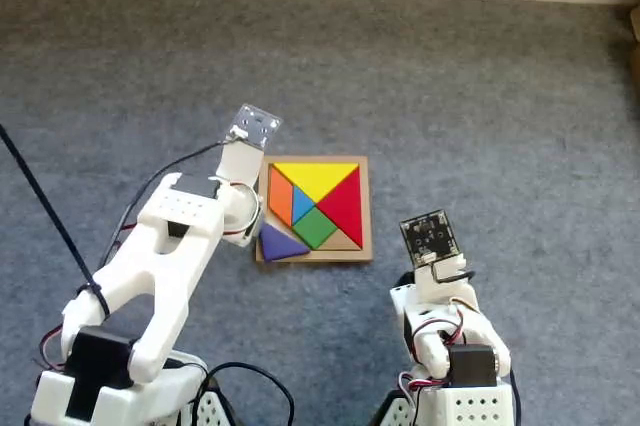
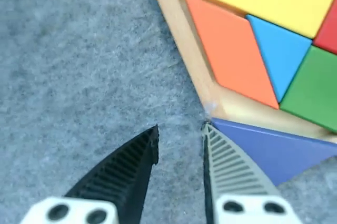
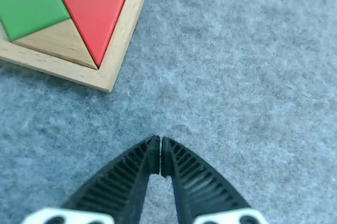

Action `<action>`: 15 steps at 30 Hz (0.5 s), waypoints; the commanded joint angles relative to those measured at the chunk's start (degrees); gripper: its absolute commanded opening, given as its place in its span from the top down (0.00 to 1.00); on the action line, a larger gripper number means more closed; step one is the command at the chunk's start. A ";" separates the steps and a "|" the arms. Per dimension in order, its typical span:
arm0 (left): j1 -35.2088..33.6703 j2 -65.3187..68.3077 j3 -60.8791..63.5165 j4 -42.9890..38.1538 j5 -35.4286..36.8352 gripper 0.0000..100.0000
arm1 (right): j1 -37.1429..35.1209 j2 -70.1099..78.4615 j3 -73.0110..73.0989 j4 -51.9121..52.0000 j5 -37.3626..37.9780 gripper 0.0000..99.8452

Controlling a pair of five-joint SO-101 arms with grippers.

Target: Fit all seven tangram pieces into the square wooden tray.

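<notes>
The square wooden tray (image 1: 364, 208) holds the yellow (image 1: 315, 179), red (image 1: 345, 204), orange (image 1: 280, 201), blue (image 1: 302, 206) and green (image 1: 316, 227) pieces. A purple triangle (image 1: 280, 243) lies across the tray's near left corner, partly on the carpet. My left gripper (image 2: 180, 134) is open just off that corner, its white finger (image 2: 226, 171) touching the purple triangle (image 2: 274, 148). Over bare carpet by the tray's near right corner (image 3: 105, 79), my right gripper (image 3: 160, 150) is shut on nothing. A plain wooden triangle (image 3: 58, 42) lies beside the red piece (image 3: 95, 3).
Grey carpet covers the whole table. The left arm (image 1: 185, 211) stretches toward the tray's left side, and the right arm (image 1: 440, 286) stands near the tray's right front. Open carpet lies behind and to the right of the tray.
</notes>
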 commanded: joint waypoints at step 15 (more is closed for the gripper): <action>6.99 -22.46 14.11 -0.26 1.67 0.86 | 0.66 -1.01 6.46 -1.10 0.09 0.98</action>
